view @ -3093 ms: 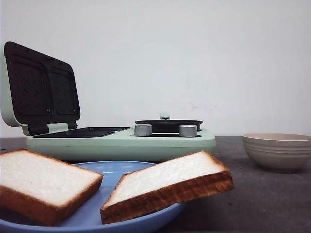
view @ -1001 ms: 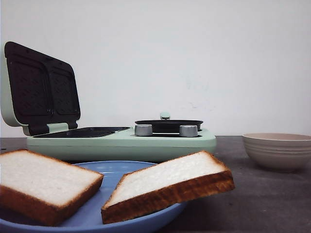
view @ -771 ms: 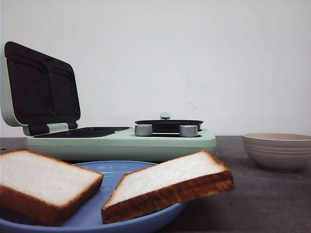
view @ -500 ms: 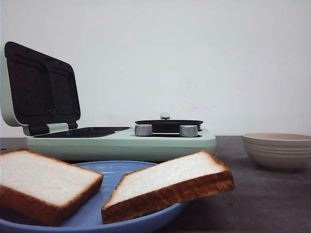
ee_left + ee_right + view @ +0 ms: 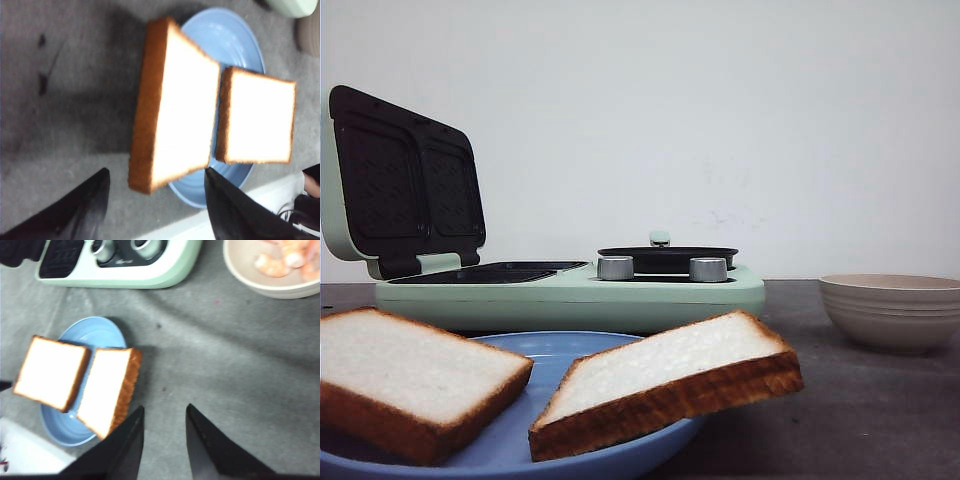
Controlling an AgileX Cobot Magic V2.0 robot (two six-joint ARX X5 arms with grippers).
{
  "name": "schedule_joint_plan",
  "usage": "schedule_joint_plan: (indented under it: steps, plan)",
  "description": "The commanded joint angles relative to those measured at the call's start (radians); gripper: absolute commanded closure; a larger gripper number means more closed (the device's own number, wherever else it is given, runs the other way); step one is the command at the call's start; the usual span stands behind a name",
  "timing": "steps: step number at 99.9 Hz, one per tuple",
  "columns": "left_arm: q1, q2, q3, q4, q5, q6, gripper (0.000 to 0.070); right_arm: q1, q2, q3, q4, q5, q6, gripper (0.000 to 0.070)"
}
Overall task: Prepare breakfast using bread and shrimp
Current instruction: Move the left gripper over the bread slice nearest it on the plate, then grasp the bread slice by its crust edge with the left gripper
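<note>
Practically nothing differs from the earlier front views: over about 3 seconds the 2 slices, the plate, the appliance and the bowl all sit where they were, apart from a barely perceptible shift of the whole picture.

On the blue plate point(image 5: 555, 352) lie the 2 pieces of bread. The left slice point(image 5: 405, 378) rests flat toward the robot's left. The right slice point(image 5: 665, 385) is propped at a tilt, with one crusted corner jutting past the plate's rim toward the robot's right. In the wrist views the 2 slices lie just beside each other, nearly edge to edge.

Behind the plate stands the mint-green sandwich maker point(image 5: 570, 290), its dark-plated lid point(image 5: 400, 180) raised on the left, 2 silver knobs point(image 5: 615, 267) and a small black pan point(image 5: 667, 257) on its right half.

Well to the right sits the beige bowl point(image 5: 890, 310); the right wrist view shows the shrimp point(image 5: 272, 264), pale orange-pink curls, lying inside it.

Both grippers hover above the table, touching nothing. The left gripper point(image 5: 155, 210) has its jaws spread wide and empty, over the near edge of the plate. The right gripper point(image 5: 165, 442) has its jaws parted by a narrower gap, also empty, just beside the plate.
</note>
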Motion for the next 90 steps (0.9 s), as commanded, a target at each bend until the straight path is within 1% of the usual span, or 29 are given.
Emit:
schedule_joint_plan:
  steps: [1,21,36,46,61,90]
  plan:
    - [-0.003,0.029,0.008,0.021,-0.003,-0.010,0.0387,0.003,0.003,0.019,0.009,-0.005,-0.011,0.0542]
    - [-0.011,0.115,0.008,0.050,-0.002,0.005,0.0386,0.003,0.003,0.019,0.010,-0.005,-0.011,0.0542]
    - [-0.034,0.179,0.008,0.107,0.006,0.015,0.0386,0.003,0.003,0.019,0.010,-0.005,-0.011,0.0542]
    - [-0.051,0.218,0.008,0.151,0.022,0.012,0.0386,0.003,0.003,0.019,0.010,-0.005,-0.012,0.0542]
    - [-0.079,0.287,0.008,0.203,0.072,0.013,0.0386,0.003,0.003,0.019,0.010,-0.005,-0.012,0.0542]
    - [-0.121,0.373,0.008,0.299,0.105,0.008,0.0387,0.003,0.003,0.019,0.010,-0.005,-0.012,0.0542]
